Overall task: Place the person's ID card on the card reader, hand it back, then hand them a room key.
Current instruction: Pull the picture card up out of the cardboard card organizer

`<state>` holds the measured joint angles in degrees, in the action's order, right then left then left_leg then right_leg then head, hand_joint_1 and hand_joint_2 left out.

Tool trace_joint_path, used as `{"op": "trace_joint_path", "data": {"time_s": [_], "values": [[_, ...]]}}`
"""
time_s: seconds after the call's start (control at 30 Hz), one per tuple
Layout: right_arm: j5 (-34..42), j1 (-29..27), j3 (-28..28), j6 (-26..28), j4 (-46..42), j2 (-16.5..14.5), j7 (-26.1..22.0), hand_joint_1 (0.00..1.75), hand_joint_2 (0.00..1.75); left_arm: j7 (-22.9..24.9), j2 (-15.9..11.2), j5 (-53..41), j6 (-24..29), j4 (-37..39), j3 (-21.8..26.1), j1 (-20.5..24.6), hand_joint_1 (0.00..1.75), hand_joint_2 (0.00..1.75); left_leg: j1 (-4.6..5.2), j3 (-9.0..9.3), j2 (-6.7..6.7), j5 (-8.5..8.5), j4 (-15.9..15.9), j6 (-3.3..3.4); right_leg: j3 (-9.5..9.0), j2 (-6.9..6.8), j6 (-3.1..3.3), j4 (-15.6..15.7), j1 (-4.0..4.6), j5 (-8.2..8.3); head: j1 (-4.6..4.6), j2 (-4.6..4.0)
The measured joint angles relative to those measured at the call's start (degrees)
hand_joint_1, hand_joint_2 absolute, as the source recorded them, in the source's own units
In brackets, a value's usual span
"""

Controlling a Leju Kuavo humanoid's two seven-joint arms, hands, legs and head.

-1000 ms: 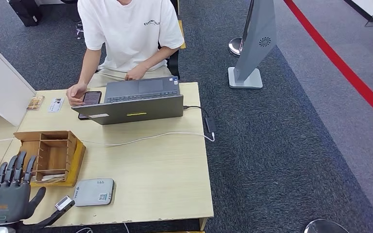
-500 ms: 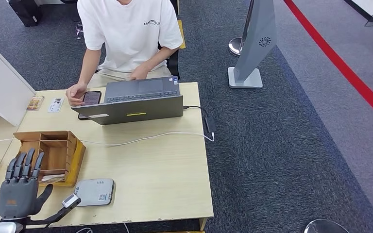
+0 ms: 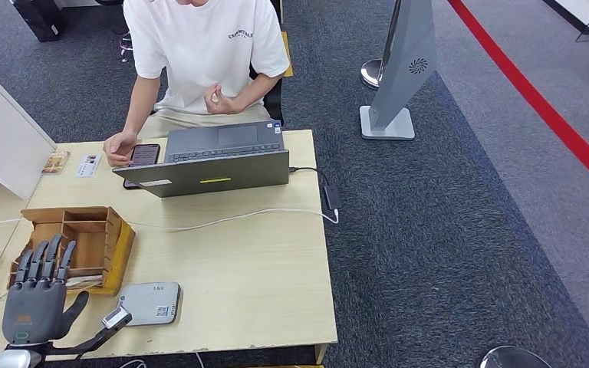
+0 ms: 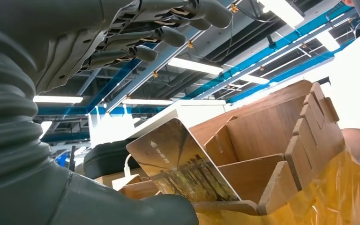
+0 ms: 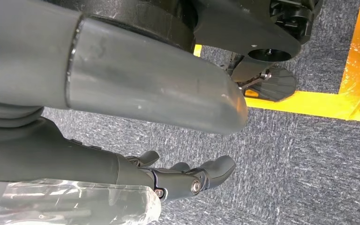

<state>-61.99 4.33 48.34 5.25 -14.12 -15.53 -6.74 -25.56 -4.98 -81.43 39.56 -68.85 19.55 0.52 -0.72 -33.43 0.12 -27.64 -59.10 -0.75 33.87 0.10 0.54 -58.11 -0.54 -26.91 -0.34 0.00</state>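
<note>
My left hand (image 3: 37,295) hovers open, fingers straight and apart, over the table's near left corner, just in front of a wooden compartment box (image 3: 84,244). In the left wrist view the left hand (image 4: 122,33) is spread above the box (image 4: 281,140), where a key card (image 4: 178,161) with a brownish picture leans in the front compartment. The grey card reader (image 3: 148,303) lies flat just right of this hand. My right hand (image 5: 183,178) hangs over grey carpet, holding nothing. Two small cards (image 3: 56,161) (image 3: 88,164) lie at the table's far left.
A person in a white shirt sits behind an open laptop (image 3: 213,161), one hand on a phone (image 3: 144,153), the other raised at the chest. A white cable (image 3: 230,218) crosses the table. A white box (image 3: 4,134) stands far left. A grey stand (image 3: 399,77) is on the carpet.
My left hand has shifted a little right and forward, towards the wooden box. The person's free hand has lifted from the lap to the chest.
</note>
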Motion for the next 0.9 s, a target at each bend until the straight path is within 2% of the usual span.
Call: {"op": "trace_joint_path", "data": {"time_s": [0.03, 0.57, 0.9], "values": [[0.01, 0.00, -0.01, 0.00, 0.00, 0.00, 0.01, 0.00, 0.00, 0.19, -0.12, 0.35, 0.00, 0.08, -0.24, 0.01, 1.75, 1.75, 0.00, 0.00, 0.00, 0.00, 0.00, 0.00, 0.00, 0.00, 0.00, 0.00, 0.00, 0.00, 0.00, 0.00], [0.66, -0.01, -0.01, 0.00, 0.00, 0.02, -0.45, 0.00, 0.00, 1.05, -2.92, 6.28, 0.00, 4.30, -4.71, 0.91, 1.75, 1.75, 0.00, 0.00, -0.01, 0.00, 0.00, 0.00, -0.01, 0.00, 0.00, 0.00, 0.00, 0.00, 0.01, 0.00], [0.88, -0.05, -0.01, 0.07, 0.00, 0.04, -0.48, 0.00, 0.00, 0.94, -3.40, 9.20, 0.04, 5.29, -5.91, 1.45, 1.75, 1.75, 0.00, 0.01, 0.00, 0.00, 0.00, 0.00, -0.01, 0.00, 0.00, 0.00, 0.00, 0.00, 0.00, 0.00]]}}
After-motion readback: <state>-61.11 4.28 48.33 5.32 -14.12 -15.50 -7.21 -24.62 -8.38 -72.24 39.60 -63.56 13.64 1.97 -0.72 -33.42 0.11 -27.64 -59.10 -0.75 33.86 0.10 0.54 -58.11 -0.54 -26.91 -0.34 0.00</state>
